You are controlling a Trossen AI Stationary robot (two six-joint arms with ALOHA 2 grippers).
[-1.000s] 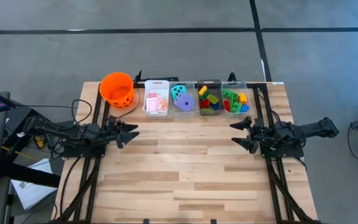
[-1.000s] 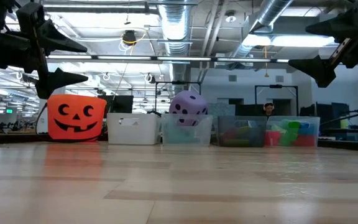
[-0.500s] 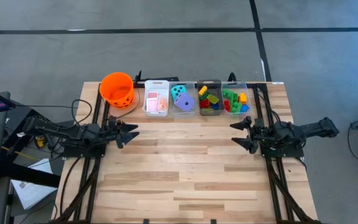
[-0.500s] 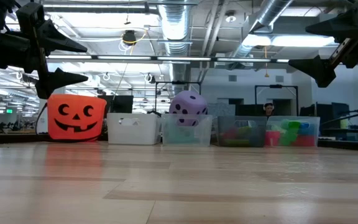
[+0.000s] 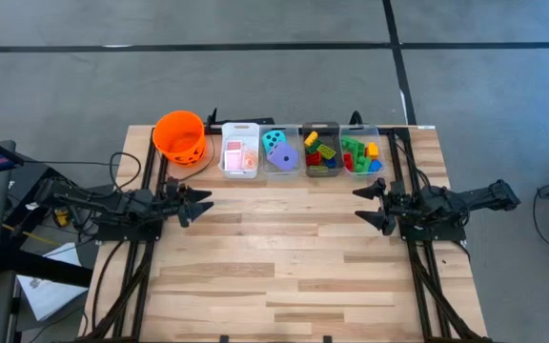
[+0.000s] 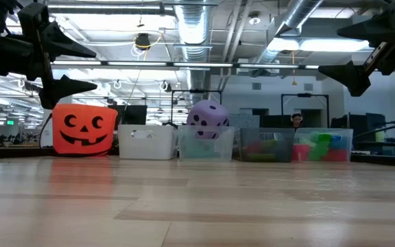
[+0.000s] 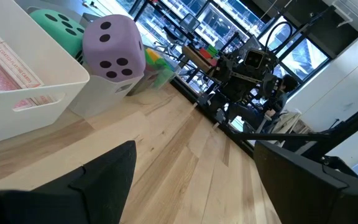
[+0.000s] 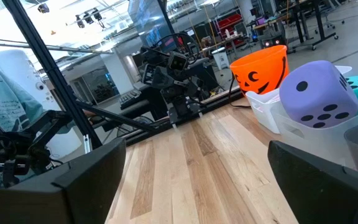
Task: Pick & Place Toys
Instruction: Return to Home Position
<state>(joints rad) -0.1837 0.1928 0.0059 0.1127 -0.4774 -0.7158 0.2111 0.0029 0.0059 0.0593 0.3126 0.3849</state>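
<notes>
Along the table's far edge stand several bins holding the toys: pink-backed cards (image 5: 239,155) in a white bin, a teal die (image 5: 274,142) and a purple die (image 5: 283,158) in a clear bin, and coloured bricks (image 5: 321,152) and more bricks (image 5: 361,155) in two more bins. My left gripper (image 5: 201,202) hovers open and empty above the table's left side. My right gripper (image 5: 363,206) hovers open and empty above the right side. The two grippers face each other.
An orange pumpkin-face bucket (image 5: 180,135) stands at the far left of the row of bins. The bare wooden tabletop (image 5: 284,257) stretches between the arms and toward the near edge. Dark arm rails (image 5: 141,267) run along both sides of the table.
</notes>
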